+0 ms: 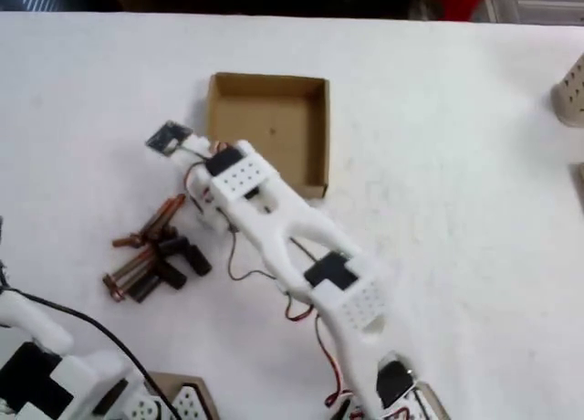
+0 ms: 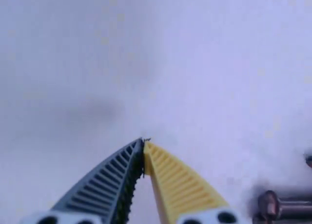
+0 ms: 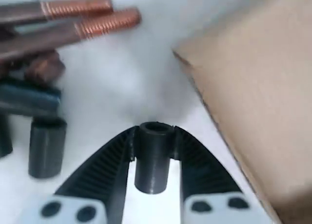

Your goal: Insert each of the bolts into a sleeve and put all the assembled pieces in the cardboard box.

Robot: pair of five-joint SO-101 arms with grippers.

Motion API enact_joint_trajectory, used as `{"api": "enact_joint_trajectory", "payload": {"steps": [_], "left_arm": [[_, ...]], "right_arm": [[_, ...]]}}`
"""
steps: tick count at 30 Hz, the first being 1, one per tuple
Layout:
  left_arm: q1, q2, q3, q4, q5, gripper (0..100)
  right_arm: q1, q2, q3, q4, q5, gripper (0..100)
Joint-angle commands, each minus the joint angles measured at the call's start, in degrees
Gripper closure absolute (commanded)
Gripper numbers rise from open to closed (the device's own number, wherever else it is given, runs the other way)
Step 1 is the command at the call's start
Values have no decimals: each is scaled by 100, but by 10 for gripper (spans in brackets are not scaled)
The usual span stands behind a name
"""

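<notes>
Right jaws clamp 1 black sleeve (image 3: 152, 160) beside the cardboard box (image 3: 258, 97); left jaws sit pressed together above the desk (image 2: 156, 63).

Matt black sleeve (image 3: 152, 158), coppery metal bolts (image 3: 100, 23)

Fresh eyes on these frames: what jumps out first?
The right gripper clamps a black sleeve right beside the cardboard box. A heap of copper bolts and loose black sleeves lies on the white table, left of the box in the high view. The left gripper is shut on nothing, over bare table.
</notes>
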Motion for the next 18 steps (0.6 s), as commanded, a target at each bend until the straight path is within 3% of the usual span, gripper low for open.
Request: {"api": "enact_joint_trajectory", "payload": {"steps": [1, 8, 12, 18], "left_arm": [[593, -277, -44, 211, -18, 976], [1763, -277, -62, 343, -9, 976], [2598, -277, -237, 633, 422, 976], [4084, -259, -976, 1354, 466, 977]], "right_arm": [[409, -1323, 387, 602, 35, 979], [1218, -3521, 2910, 110, 79, 979], [1648, -4646, 4624, -593, 220, 979], [2316, -5270, 6084, -1464, 422, 979]]}}
